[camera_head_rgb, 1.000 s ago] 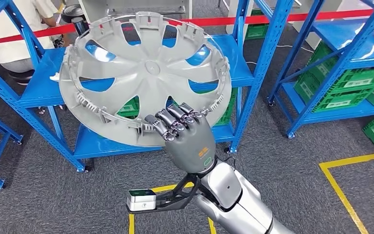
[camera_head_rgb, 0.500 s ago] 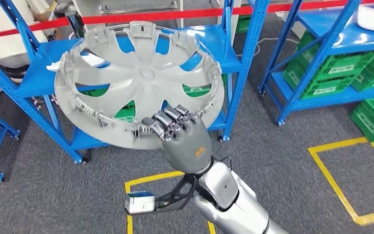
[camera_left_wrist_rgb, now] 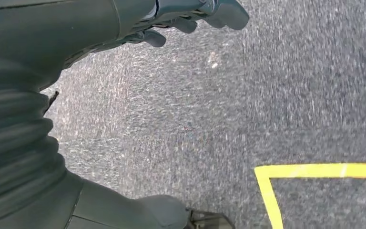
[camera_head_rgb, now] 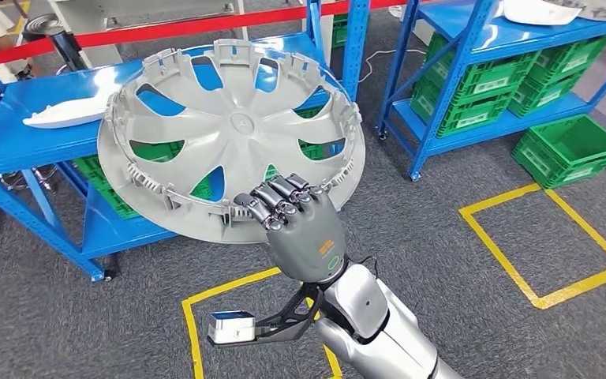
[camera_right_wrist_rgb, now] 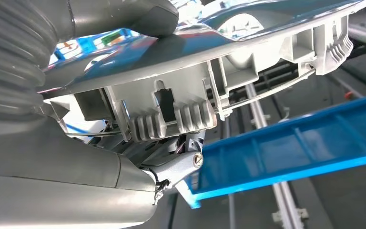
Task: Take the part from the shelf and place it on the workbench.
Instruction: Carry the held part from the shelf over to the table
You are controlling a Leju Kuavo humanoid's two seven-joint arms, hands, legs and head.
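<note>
Hubcap [camera_head_rgb: 233,134] hangs in the air in front of the blue shelf [camera_head_rgb: 16,134], held up by the right hand [camera_head_rgb: 296,225], which grips its near rim: fingers [camera_head_rgb: 280,197] curl over the ribbed inner edge and, in the right wrist view, the thumb [camera_right_wrist_rgb: 147,16] presses on the outer face of the hubcap [camera_right_wrist_rgb: 248,52]. Its far edge overlaps the shelf's upper level and a blue upright post [camera_head_rgb: 355,43] in the head view; whether it touches them cannot be told. To the right of the hand lies open grey carpet [camera_head_rgb: 442,260] with a yellow taped square [camera_head_rgb: 544,237], and another yellow line [camera_head_rgb: 197,316] runs on the floor below the hubcap. A second blue rack [camera_head_rgb: 473,87] with green crates [camera_head_rgb: 473,103] stands well apart to the right, with one crate [camera_head_rgb: 572,146] on the floor beside it.

Seen from its back side, the hubcap is a grey plastic disc, tilted, with broad spokes, wedge-shaped openings, a small round hub and clips with a wire ring along the rim.

The left hand [camera_left_wrist_rgb: 186,19] hangs over the carpet, fingers loosely apart, holding nothing.
</note>
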